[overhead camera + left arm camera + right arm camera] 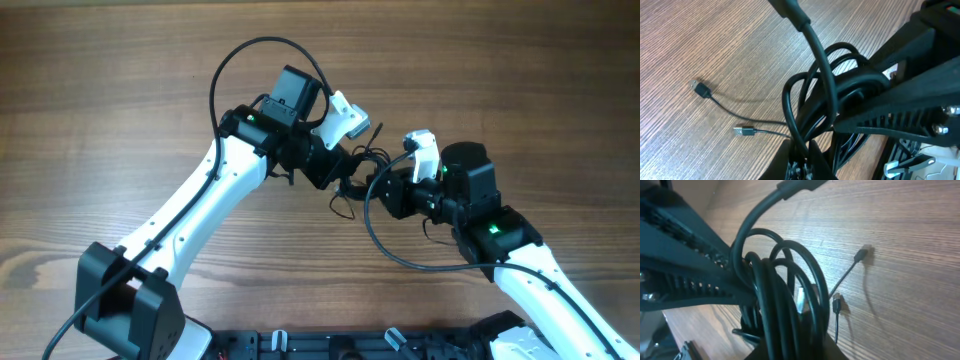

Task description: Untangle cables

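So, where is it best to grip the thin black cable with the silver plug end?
Take the thin black cable just behind its silver plug, from above, closing across it: that stretch seems to hang in the air above the brown wooden table, clear of the black tangled bundle.

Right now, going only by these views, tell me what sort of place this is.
Probably a robotics lab bench or test station: a wood-grain table, the white left arm and right arm meeting over a tangle of thin black cables, and a black mounting frame along the near edge.
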Robot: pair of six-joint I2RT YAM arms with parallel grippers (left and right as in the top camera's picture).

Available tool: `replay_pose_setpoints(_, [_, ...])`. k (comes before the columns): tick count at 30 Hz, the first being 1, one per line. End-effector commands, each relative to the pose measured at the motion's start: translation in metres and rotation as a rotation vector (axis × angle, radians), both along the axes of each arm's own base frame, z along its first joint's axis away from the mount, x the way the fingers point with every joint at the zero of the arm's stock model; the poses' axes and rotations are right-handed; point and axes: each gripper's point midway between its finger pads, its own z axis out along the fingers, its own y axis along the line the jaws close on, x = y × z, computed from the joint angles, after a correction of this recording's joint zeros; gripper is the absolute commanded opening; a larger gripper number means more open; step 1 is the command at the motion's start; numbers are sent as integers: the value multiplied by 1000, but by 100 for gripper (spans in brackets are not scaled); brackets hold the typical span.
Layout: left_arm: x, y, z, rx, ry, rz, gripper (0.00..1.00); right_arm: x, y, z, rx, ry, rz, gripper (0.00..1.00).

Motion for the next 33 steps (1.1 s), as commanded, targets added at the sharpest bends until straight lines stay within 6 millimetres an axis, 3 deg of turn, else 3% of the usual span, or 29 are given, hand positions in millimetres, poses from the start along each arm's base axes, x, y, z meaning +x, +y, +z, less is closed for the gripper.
replay_pose_setpoints(1, [1,-4,12,-37,-41,-32,17,1,3,4,22,8,2,4])
replay_pose_setpoints(2, [2,-4,13,-38,-42,-32,30,4,0,3,29,33,-43,4])
replay_pose_setpoints(6, [8,-8,16,-61,-13,38,56,18,-14,-1,89,144,-261,4])
replay_pose_setpoints(10, [19,-14,24,-108,40,158,56,26,-13,9,152,149,-314,4])
replay_pose_setpoints(15, [25,-17,28,-133,64,217,48,28,-12,12,181,158,-330,4])
replay_pose_setpoints(19, [28,-17,29,-152,166,346,52,35,-16,16,240,192,-419,4])
replay_pose_setpoints(21, [39,-7,22,-110,198,501,64,45,-31,14,243,192,-539,4])
replay_pose_setpoints(23, [60,19,10,-37,206,787,100,54,-49,12,247,183,-680,4])
replay_pose_setpoints(26, [73,23,14,-84,240,949,100,58,-56,12,272,194,-751,4])
replay_pose_setpoints(30, [66,5,19,-151,342,989,97,58,-56,9,300,227,-778,4])
replay_pose_setpoints(33, [55,-9,19,-148,359,968,72,59,-54,0,305,268,-793,4])
